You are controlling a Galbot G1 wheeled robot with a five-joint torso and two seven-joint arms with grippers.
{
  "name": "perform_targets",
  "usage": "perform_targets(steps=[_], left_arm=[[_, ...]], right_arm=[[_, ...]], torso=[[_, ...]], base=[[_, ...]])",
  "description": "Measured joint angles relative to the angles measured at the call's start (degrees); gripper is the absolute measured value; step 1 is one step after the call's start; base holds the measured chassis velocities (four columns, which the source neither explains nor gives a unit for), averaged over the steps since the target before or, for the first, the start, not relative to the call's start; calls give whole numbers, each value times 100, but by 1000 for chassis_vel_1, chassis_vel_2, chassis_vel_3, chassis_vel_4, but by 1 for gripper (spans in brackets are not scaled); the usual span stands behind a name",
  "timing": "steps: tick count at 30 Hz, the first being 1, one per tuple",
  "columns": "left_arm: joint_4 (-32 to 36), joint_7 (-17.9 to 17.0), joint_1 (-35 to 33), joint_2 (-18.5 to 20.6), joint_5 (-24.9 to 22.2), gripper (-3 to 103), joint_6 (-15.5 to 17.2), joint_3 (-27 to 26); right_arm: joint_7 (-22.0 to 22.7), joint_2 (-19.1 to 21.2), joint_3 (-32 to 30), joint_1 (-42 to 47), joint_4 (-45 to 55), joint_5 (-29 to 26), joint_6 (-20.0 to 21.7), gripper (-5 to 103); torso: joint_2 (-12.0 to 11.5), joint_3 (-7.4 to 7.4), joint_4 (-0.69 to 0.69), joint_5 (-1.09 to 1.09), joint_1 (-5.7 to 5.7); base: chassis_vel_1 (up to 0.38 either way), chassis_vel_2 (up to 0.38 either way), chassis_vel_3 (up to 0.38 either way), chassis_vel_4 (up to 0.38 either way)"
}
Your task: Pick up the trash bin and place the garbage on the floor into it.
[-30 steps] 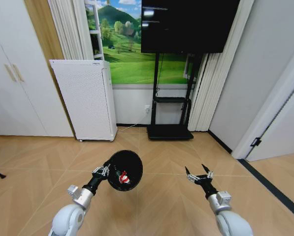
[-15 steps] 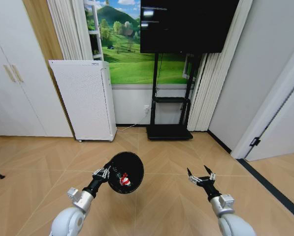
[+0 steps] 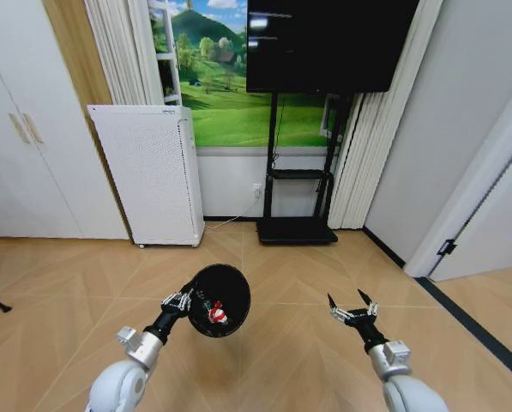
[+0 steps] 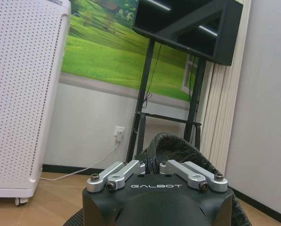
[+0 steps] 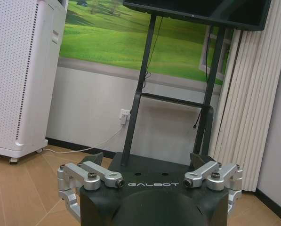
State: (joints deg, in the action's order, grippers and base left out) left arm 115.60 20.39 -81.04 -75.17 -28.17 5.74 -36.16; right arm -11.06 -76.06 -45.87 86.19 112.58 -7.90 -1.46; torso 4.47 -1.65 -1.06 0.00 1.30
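Low in the head view, left of centre, the left end effector (image 3: pixel 177 301) is clamped on the rim of the trash bin (image 3: pixel 219 299), holding it off the floor (image 3: pixel 58 283) with the mouth tipped toward the camera; inside the bin a small red-and-white piece of the garbage (image 3: pixel 214 315) lies against the dark wall, with something pale beside it too small to make out; in the left wrist view the bin's black rim (image 4: pixel 178 146) rises just beyond the closed fingers. The right end effector (image 3: pixel 352 308) hovers at lower right, well apart from the bin, its dark pointed fingers spread wide and holding nothing.

By my reading the collecting step is at or near its end; no litter lies on the visible parquet, though the floor close under the robot is hidden; the next move likely calls for a check of that ground, or for lowering the bin level so that nothing spills from the tilted mouth.

The bin is fine black mesh, round and slightly tapered, light enough to hang from a rim pinch; the floor is pale tan wood laid in herringbone, smooth and faintly glossy; the white appliance (image 3: pixel 148 172) at upper left is a boxy perforated panel; the TV stand (image 3: pixel 295 176) is thin black metal tube.
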Motion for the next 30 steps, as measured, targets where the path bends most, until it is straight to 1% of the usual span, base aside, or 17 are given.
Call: perform_targets(steps=[7, 11, 14, 15, 23, 30], left_arm=[[14, 5, -14, -5, -4, 7, -3, -4], [17, 6, -18, -5, -5, 7, -6, -8], [25, 7, -29, -4, -9, 7, -7, -14], [30, 15, -42, -7, -10, 7, -9, -13], [36, 76, -74, -31, -5, 7, -42, -8], [6, 89, -63, -40, -5, 7, -60, -12]], right_arm=[[0, 2, -4, 35, 29, 4, -6, 100], [-1, 2, -4, 37, 31, 9, -30, 100], [-44, -7, 9, 13, 16, -69, -135, 100], [-72, -11, 15, 12, 23, -121, -152, 100], [-126, -38, -6, 55, 27, -21, -155, 100], [-129, -39, -4, 35, 18, 44, -168, 100]], torso=[[0, 0, -2, 0, 0], [0, 0, 1, 0, 0], [0, 0, 0, -1, 0], [0, 0, 1, -1, 0], [1, 0, -2, 2, 0], [1, 0, 0, 0, 0]], base=[[176, 182, -184, -185], [207, 227, -212, -203], [114, 132, -105, -132], [43, 57, -38, -17], [-45, -45, 36, 42], [0, 0, 0, 0]])
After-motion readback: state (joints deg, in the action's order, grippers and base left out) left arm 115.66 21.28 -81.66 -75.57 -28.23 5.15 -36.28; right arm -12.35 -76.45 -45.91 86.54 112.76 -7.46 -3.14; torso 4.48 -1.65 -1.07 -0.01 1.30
